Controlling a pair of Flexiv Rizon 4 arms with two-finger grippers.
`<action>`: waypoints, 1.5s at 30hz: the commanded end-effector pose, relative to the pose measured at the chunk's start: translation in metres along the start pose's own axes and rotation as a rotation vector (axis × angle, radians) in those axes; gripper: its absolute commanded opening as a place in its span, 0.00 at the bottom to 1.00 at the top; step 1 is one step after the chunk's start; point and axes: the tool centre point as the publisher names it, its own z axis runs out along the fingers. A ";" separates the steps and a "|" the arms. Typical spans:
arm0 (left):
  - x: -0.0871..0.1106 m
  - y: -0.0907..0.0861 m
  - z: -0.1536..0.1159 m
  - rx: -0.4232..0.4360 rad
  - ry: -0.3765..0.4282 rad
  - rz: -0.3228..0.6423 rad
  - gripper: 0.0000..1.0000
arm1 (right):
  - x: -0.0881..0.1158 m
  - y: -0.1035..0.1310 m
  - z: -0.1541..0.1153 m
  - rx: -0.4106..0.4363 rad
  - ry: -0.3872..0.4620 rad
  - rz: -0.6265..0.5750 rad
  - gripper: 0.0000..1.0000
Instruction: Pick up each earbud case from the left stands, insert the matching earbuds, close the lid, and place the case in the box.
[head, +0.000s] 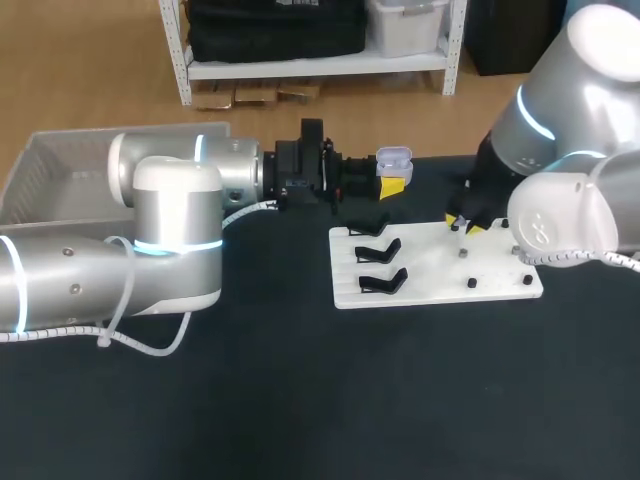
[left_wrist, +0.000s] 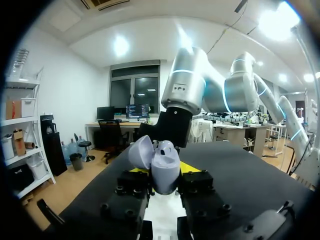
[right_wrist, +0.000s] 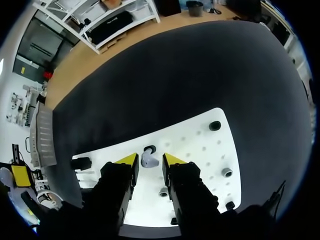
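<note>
- while the head view looks down on the table, the left gripper (head: 392, 186) holds the earbud case (head: 394, 158) in the air just behind the white board (head: 440, 292). the lid is up, likely so the open case is ready for loading.
- the black stands (head: 380, 265) sit on the board's left part, and the box (head: 60, 175) lies at the far left.
- the right gripper (head: 464, 224) hangs low over the board's middle, probably to fetch an earbud.
- from the left wrist, the fingers pinch the pale case (left_wrist: 162, 170) from both sides low on its body, which leaves the hinged lid free.
- from the right wrist, the jaws are spread and straddle a small earbud (right_wrist: 149, 161) on the board (right_wrist: 200, 145). a thin gap shows on each side, so i judge it lined up but not yet gripped.
</note>
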 end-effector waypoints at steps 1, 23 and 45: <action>0.000 0.002 0.000 0.004 0.002 -0.002 0.00 | 0.000 0.000 0.000 0.001 -0.004 0.004 0.29; 0.000 0.002 0.000 0.004 0.002 -0.002 0.00 | 0.001 0.008 -0.028 -0.004 -0.020 -0.035 0.00; 0.000 0.002 0.000 0.004 0.002 -0.002 0.00 | 0.071 0.046 -0.159 0.009 0.009 -0.266 0.00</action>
